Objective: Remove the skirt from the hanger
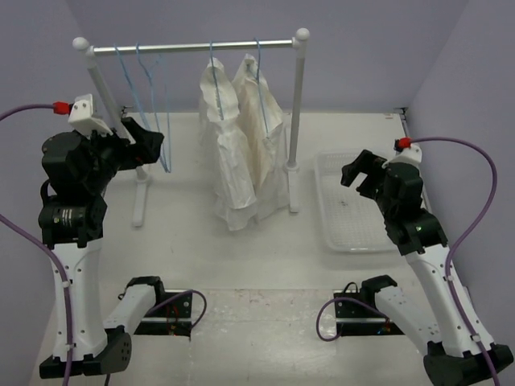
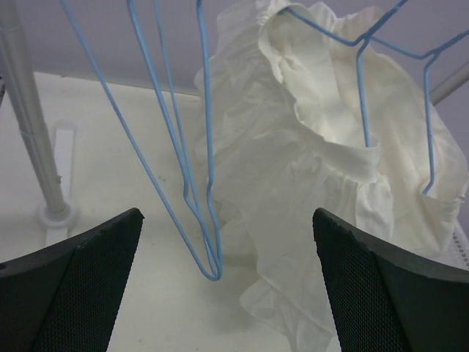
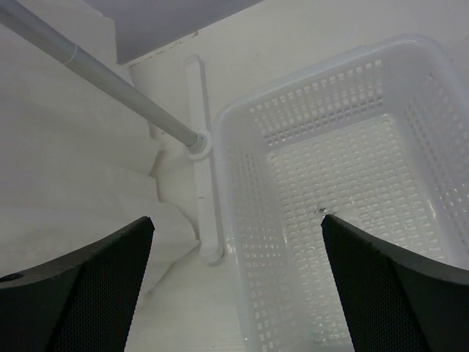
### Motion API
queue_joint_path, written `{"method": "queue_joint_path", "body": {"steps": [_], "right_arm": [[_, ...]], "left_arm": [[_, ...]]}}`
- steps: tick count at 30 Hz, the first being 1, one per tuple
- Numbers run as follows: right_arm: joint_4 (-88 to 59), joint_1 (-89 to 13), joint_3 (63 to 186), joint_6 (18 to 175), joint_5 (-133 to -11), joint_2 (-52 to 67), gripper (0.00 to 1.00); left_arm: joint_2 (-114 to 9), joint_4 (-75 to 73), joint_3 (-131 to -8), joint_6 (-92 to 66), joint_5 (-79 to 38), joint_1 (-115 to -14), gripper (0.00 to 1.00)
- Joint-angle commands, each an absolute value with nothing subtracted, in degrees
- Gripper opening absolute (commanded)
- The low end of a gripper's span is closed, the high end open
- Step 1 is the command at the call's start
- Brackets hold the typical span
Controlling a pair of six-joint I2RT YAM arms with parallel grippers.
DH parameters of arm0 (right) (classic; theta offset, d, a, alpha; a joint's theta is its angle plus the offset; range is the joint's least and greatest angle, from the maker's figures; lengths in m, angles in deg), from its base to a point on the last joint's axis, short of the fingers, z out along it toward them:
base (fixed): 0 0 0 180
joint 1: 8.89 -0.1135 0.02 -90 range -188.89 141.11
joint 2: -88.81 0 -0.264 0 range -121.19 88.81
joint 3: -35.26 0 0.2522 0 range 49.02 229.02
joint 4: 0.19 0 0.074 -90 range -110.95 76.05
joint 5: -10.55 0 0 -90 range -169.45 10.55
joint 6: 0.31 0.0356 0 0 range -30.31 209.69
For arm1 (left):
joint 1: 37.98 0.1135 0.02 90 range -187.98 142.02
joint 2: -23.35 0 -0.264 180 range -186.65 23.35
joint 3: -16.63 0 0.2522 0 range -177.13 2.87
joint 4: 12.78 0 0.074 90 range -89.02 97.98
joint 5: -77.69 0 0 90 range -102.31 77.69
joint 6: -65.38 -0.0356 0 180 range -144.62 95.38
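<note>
Left gripper [image 2: 227,216] is closest, its 2 black fingers spread wide and holding nothing. Just past it hangs the skirt [image 2: 256,220], bright white and crinkly, on its blue hanger [image 1: 216,76] on the rail [image 1: 193,46]. A creamier garment [image 1: 264,129] hangs right beside it, touching. 2 bare hangers [image 2: 211,273] dangle between the fingers. The right gripper [image 1: 362,173] is wide open too, above the basket [image 1: 323,209]. I think the fingers could snag a bare hanger or pinch the wrong cloth.

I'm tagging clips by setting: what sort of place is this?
Probably a robot lab cell, not a home: bare lilac walls, two arms bolted to a white table, a small rack with hangers.
</note>
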State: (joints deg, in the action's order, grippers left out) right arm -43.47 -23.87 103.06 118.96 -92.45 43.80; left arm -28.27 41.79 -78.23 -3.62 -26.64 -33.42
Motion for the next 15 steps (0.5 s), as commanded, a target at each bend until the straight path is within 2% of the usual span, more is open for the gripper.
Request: {"method": "queue_joint_path", "body": {"steps": [1,4,7,12,15], "right_arm": [[-39.6,-23.9,105.5,117.0,-90.7,43.5,0.99],[-38.2,-23.9,105.4,116.5,-89.9,43.7,0.99],[-38.1,-23.9,105.6,116.0,-90.0,43.3,0.99],[-38.2,-23.9,106.1,115.3,-90.3,42.8,0.99],[-38.3,-23.9,106.0,114.8,-90.6,42.8,0.99]], "left_arm": [[-31.7,36.7,-82.7,-1.9,-32.6,-35.4,1.0],[-34.2,35.7,-85.7,-1.2,-32.4,-37.4,1.0],[-37.1,35.1,-88.3,-1.2,-29.6,-44.3,1.0],[-44.8,34.7,-94.8,-3.3,-19.9,-62.2,1.0],[-50.8,34.0,-99.1,-4.1,-19.0,-69.5,1.0]]}}
